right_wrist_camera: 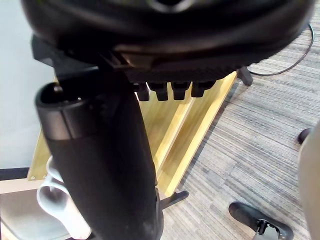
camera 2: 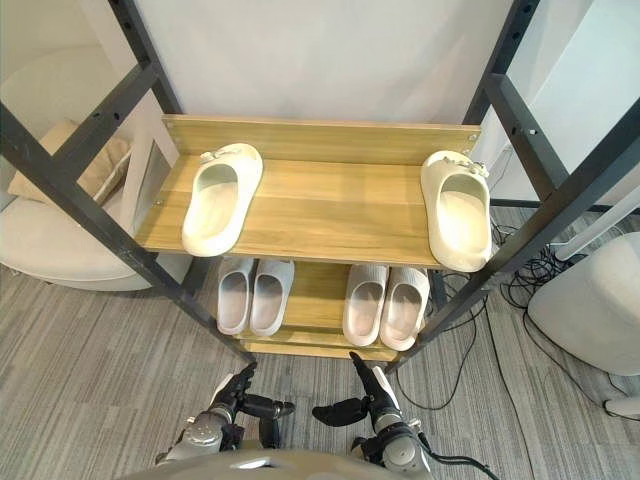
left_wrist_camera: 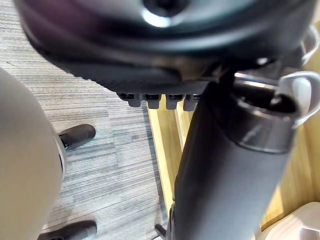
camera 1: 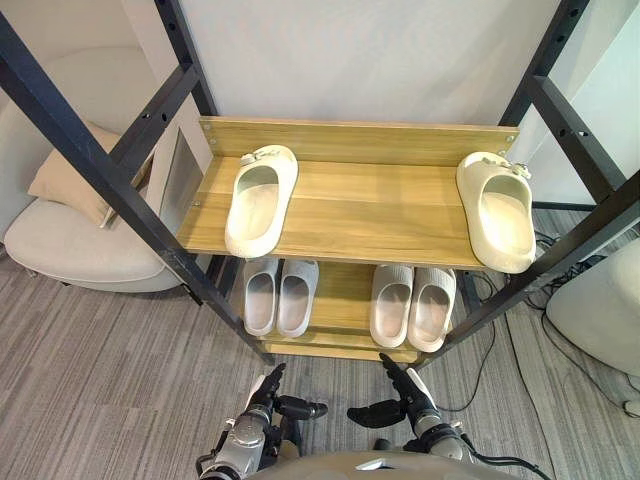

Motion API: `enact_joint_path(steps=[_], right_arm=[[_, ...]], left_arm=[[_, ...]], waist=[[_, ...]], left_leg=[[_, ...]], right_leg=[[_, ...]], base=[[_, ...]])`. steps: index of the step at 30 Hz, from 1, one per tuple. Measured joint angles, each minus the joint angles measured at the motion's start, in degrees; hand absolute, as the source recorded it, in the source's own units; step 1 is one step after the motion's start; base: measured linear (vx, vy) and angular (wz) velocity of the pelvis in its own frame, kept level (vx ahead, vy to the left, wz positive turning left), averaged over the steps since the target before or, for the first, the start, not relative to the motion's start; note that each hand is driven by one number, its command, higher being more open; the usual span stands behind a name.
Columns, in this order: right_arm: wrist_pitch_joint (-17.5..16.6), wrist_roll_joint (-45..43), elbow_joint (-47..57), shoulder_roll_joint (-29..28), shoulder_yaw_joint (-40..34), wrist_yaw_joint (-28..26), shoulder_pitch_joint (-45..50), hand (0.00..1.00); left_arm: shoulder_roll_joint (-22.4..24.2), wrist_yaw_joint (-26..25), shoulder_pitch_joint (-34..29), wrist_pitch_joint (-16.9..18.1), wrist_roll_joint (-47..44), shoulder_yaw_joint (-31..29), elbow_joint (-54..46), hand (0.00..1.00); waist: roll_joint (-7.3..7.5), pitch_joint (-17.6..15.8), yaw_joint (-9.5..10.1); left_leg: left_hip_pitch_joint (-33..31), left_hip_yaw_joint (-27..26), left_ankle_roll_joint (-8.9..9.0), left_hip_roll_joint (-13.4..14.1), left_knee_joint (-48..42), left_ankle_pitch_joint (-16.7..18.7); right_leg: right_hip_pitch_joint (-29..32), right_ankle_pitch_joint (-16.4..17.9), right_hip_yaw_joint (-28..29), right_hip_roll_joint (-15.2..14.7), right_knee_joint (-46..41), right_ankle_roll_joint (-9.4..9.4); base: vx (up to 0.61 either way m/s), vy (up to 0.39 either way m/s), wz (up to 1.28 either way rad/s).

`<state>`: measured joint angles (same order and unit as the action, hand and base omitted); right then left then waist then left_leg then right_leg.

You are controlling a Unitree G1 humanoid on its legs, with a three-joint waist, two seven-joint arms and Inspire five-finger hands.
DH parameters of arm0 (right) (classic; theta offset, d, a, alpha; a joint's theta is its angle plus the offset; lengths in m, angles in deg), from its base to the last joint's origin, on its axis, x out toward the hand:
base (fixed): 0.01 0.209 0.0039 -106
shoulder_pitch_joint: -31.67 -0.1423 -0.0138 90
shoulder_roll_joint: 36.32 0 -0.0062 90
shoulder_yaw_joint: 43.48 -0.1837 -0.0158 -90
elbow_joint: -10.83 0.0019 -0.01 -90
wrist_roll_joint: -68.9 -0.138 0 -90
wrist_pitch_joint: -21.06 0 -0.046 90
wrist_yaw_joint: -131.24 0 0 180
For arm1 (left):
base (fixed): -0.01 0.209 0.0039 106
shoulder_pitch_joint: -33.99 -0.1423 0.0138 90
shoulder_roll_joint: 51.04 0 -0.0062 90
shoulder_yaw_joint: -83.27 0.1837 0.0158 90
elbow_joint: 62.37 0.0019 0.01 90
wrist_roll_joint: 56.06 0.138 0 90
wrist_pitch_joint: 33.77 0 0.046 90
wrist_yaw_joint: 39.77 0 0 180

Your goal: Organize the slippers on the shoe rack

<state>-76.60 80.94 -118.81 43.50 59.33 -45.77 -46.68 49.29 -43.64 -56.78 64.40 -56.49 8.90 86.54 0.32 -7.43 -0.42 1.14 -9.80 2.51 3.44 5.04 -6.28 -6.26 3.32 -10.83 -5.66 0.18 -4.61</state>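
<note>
Wooden shoe rack (camera 1: 380,212): on the upper shelf, the left cream slipper (camera 1: 260,198) and the right cream slipper (camera 1: 497,210) lie well apart, at opposite ends. The grey pair (camera 1: 278,297) and the pale pair (camera 1: 412,305) sit below. The left hand (camera 1: 262,402) and right hand (camera 1: 412,398) hover low before the rack, fingers extended, thumbs inward, holding nothing.

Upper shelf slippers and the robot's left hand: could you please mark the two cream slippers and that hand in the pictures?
left cream slipper (camera 1: 252,215), left eye view, on its footbed.
right cream slipper (camera 1: 505,225), left eye view, on its footbed.
left hand (camera 1: 264,398), left eye view, on its dark fingers.
</note>
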Motion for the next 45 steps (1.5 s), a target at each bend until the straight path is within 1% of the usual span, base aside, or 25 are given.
enact_joint_path(steps=[1, 3, 5, 7, 9, 10, 11, 12, 13, 15, 17, 19, 21, 26, 34, 40, 45], right_arm=[[0.0, -0.16, -0.35, -0.17, -0.46, 0.18, -0.1, 1.0], [0.02, -0.9, -2.65, -0.5, -1.15, 1.56, -1.18, 1.0], [0.02, -0.9, -3.02, -0.51, -1.68, 1.85, -1.36, 1.0], [-0.1, -0.91, -3.31, -0.72, -2.57, 2.41, -1.4, 1.0], [-0.09, -1.0, -3.49, -0.69, -3.47, 3.08, -1.4, 1.0], [-0.09, -1.01, -3.56, -0.67, -4.13, 3.47, -1.36, 1.0], [-0.09, -1.01, -3.62, -0.64, -4.5, 3.6, -1.34, 1.0], [-0.09, -1.02, -3.91, -0.31, -4.95, 3.82, -1.37, 1.0], [-0.09, -1.01, -3.97, 0.1, -4.92, 3.83, -1.39, 1.0], [-0.07, -1.01, -4.05, 0.59, -4.87, 3.62, -1.4, 1.0], [-0.04, -1.02, -4.06, 0.84, -4.79, 3.27, -1.44, 1.0], [-0.02, -1.03, -4.05, 0.84, -4.58, 2.93, -1.56, 1.0], [0.01, -1.04, -4.05, 0.91, -4.3, 2.48, -1.68, 1.0], [0.02, -1.06, -4.04, 1.76, -3.17, 2.04, -1.83, 1.0], [0.05, -1.06, -3.94, 2.31, -1.73, 1.67, -1.87, 1.0], [0.18, -1.04, -4.0, 2.57, -0.23, 1.36, -1.93, 1.0], [0.19, -1.14, -5.03, 2.59, -0.35, 1.31, -1.89, 1.0]], left_arm=[[0.01, 0.01, 0.0, 0.04, -0.01, 0.34, -0.09, 1.0], [0.06, 0.29, 0.6, 0.56, 0.01, 3.1, -0.33, 1.0], [-0.16, 0.51, 0.67, 0.53, 0.02, 5.15, -0.9, 1.0], [-0.92, 0.68, -0.15, 0.53, -0.11, 8.39, -4.51, 1.0], [-3.18, 0.94, -3.25, 0.59, -2.43, 12.85, -16.41, 1.0], [-4.45, 1.79, -4.63, 1.33, -4.26, 14.46, -21.98, 1.0], [-5.0, 2.29, -5.2, 1.83, -5.32, 15.23, -24.76, 1.0], [-6.32, 3.36, -6.25, 2.66, -6.83, 17.48, -31.1, 1.0], [-7.09, 4.36, -6.92, 3.1, -7.43, 19.04, -34.94, 1.0], [-8.11, 6.13, -7.52, 3.29, -8.1, 21.51, -39.76, 1.0], [-9.28, 9.09, -7.37, 3.39, -9.04, 24.22, -42.83, 1.0], [-10.11, 11.7, -7.23, 3.44, -10.43, 26.18, -44.14, 1.0], [-11.06, 13.18, -6.96, 3.43, -11.54, 28.26, -45.26, 1.0], [-12.67, 14.55, -6.73, 3.44, -15.66, 30.7, -50.99, 1.0], [-13.78, 15.67, -6.69, 3.46, -20.46, 32.86, -60.02, 1.0], [-14.31, 15.48, -6.62, 3.49, -25.66, 32.47, -68.02, 1.0], [-13.18, 14.63, -6.62, 3.5, -27.22, 32.31, -72.86, 1.0]], waist=[[0.0, 0.0, -0.01], [-0.11, 0.06, -0.07], [-0.18, 0.08, -0.05], [-0.19, 0.08, -0.07], [-0.25, 0.04, -0.05], [-0.35, 0.0, -0.06], [-0.44, -0.04, -0.06], [-0.65, 0.04, -0.05], [-0.91, 0.19, -0.03], [-1.43, 0.48, 0.06], [-1.84, 0.75, 0.02], [-1.84, 0.75, -0.03], [-1.69, 0.7, -0.24], [-1.78, 0.76, -0.25], [-1.88, 1.36, -0.23], [-1.52, 1.75, -0.18], [-1.2, 2.69, 0.04]], left_leg=[[0.12, 0.12, 0.01, -0.02, 0.0, 0.01], [0.49, 0.6, 0.14, 0.0, 0.09, 0.1], [0.58, 0.63, 0.19, 0.03, 0.26, 0.14], [0.65, 0.68, 0.22, 0.05, 0.29, 0.17], [0.64, 1.0, 0.17, -0.12, 0.29, 0.24], [0.63, 1.34, 0.12, -0.31, 0.3, 0.27], [0.6, 1.55, 0.07, -0.43, 0.3, 0.3], [0.42, 2.13, -0.04, -0.77, 0.3, 0.38], [0.18, 2.48, -0.16, -1.02, 0.3, 0.45], [0.12, 2.69, -0.43, -1.4, 0.29, 0.65], [0.08, 2.81, -0.56, -1.7, 0.25, 0.8], [0.04, 2.97, -0.57, -1.76, 0.02, 0.83], [0.18, 3.63, -0.57, -1.75, 0.01, 0.83], [0.77, 3.9, -0.56, -1.66, 0.28, 0.82], [1.32, 4.14, -0.68, -1.79, 0.33, 0.73], [2.19, 4.85, -0.69, -2.07, 0.33, 0.72], [2.13, 4.8, -0.67, -1.84, 0.31, 0.6]], right_leg=[[-0.18, 0.01, -0.1, 0.0, 0.08, 0.01], [-0.76, 0.1, -0.42, 0.05, 0.27, 0.11], [-0.81, 0.11, -0.41, 0.06, 0.2, 0.14], [-0.8, 0.15, -0.4, 0.05, 0.03, 0.17], [-0.69, 0.5, -0.68, -0.19, -0.32, 0.21], [-0.69, 0.85, -1.06, -0.37, -0.66, 0.27], [-0.7, 1.03, -1.33, -0.48, -0.82, 0.16], [-0.74, 1.49, -1.76, -0.76, -1.0, -0.06], [-0.74, 1.63, -2.13, -0.96, -0.99, -0.23], [-0.85, 1.6, -2.46, -1.29, -0.96, -0.4], [-1.05, 1.69, -2.76, -1.52, -0.88, -0.53], [-1.27, 1.69, -2.98, -1.5, -0.56, -0.54], [-1.92, 1.69, -3.42, -1.35, -0.2, -0.53], [-2.51, 1.75, -3.57, -1.28, -0.31, -0.42], [-2.77, 1.81, -3.7, -1.58, -0.81, -0.36], [-4.21, 1.84, -4.59, -1.71, -0.61, -0.45], [-4.13, 1.84, -4.41, -1.7, -0.75, -0.45]], base=[[0.01, -0.01, 0.1], [-0.02, -0.001, 0.07], [-0.03, 0.006, 0.01], [-0.03, 0.008, 0.0], [-0.04, 0.014, 0.07], [-0.03, 0.015, 0.13], [-0.01, 0.016, 0.2], [0.0, 0.016, 0.22], [0.01, 0.018, 0.21], [0.04, 0.02, 0.11], [0.06, 0.006, 0.05], [0.06, -0.011, 0.04], [0.04, -0.023, 0.11], [-0.02, -0.005, 0.02], [-0.06, 0.016, 0.01], [0.0, -0.001, 0.04], [0.0, -0.001, 0.02]])
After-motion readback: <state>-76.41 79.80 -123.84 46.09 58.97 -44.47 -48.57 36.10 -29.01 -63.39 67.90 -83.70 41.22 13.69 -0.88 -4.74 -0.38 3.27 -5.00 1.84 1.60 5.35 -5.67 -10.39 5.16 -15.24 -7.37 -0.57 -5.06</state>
